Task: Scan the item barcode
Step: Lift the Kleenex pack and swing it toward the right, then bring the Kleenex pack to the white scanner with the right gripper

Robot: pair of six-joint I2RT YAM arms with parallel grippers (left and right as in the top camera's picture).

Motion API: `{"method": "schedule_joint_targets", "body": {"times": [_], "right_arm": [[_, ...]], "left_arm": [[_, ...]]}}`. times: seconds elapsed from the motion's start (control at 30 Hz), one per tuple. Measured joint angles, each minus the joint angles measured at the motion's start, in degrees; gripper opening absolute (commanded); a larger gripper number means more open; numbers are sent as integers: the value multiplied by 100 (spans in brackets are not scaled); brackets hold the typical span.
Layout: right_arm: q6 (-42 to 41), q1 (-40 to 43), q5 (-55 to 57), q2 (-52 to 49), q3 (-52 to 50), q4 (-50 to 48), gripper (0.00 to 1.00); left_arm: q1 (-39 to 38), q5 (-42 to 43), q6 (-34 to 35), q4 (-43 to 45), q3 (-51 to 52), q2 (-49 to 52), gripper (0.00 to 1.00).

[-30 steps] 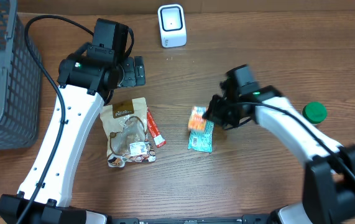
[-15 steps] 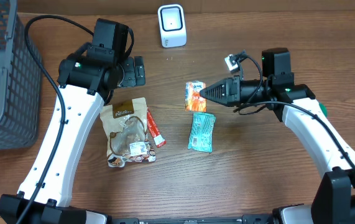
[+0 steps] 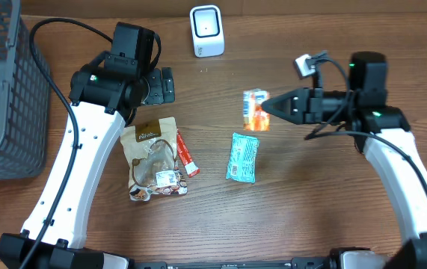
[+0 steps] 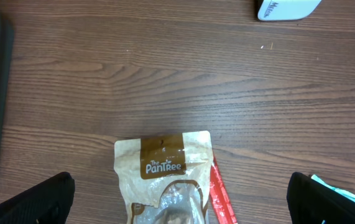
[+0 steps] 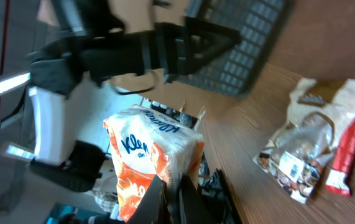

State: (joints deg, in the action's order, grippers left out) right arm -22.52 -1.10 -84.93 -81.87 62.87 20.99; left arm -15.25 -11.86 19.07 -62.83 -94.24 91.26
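An orange and white tissue pack (image 3: pixel 254 109) hangs in the air above the table, right of centre, with my right gripper (image 3: pixel 268 109) shut on its edge. In the right wrist view the pack (image 5: pixel 149 155) sticks up out of the closed fingers (image 5: pixel 165 202), its printed face toward the camera. In the overhead view a barcode shows on its left edge. The white scanner (image 3: pixel 206 31) stands at the table's back edge, left of the pack and farther back. My left gripper (image 3: pixel 157 86) hovers open over a brown snack bag (image 4: pixel 165 174), holding nothing.
On the table lie the brown snack bag (image 3: pixel 153 158), a red stick packet (image 3: pixel 187 155) and a teal packet (image 3: pixel 243 157). A grey mesh basket (image 3: pixel 4 97) fills the left edge. The scanner's base (image 4: pixel 286 9) shows at the top of the left wrist view.
My right gripper has lifted the tissue pack from beside the teal packet and carried it up and to the right. The left arm has not moved.
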Motion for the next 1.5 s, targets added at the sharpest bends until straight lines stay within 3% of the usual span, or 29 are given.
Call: {"method": "schedule_joint_targets", "body": {"times": [0.3,0.8,1.23,1.5], "right_arm": [[-190,149,-293,597,0,2,4],[-837,149,-310,601,0,66,4],[-892,149,-297,601,0,63,4],[-699,83,1180,601,-50,728,4]], "left_arm": [[0,0,0,0,0,0,100],[0,0,0,0,0,0,100],[0,0,0,0,0,0,100],[0,2,0,0,0,0,100]]}}
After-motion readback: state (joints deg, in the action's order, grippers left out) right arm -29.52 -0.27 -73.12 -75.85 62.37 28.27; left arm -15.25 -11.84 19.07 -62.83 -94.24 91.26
